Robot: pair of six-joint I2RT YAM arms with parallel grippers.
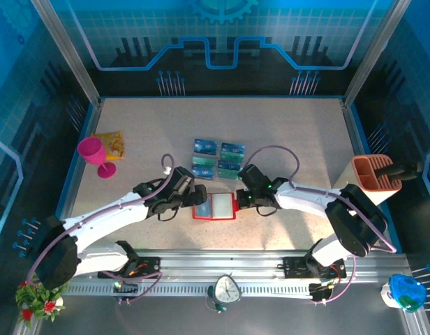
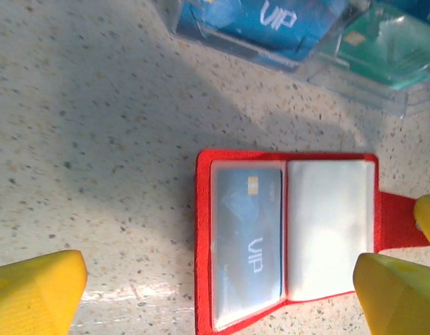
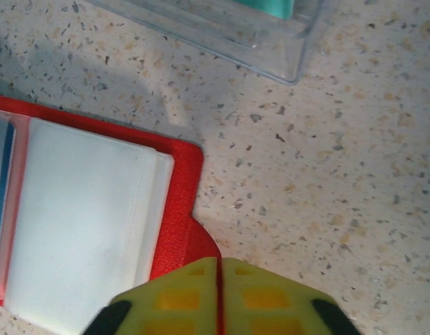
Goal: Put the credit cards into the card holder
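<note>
In my left wrist view I read "VIP" in white on a blue credit card (image 2: 267, 17) at the top, and "VIP" again, turned sideways, on the sleeved card (image 2: 246, 244) in the red card holder (image 2: 203, 230).

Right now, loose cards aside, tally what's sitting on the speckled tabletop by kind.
red flat rectangular card holder, open: 1
blue VIP card in one of its clear pockets: 1
pink stemmed goblet: 1
yellow-orange printed packet: 1
Total: more than 4, counting the clear plastic card trays
</note>
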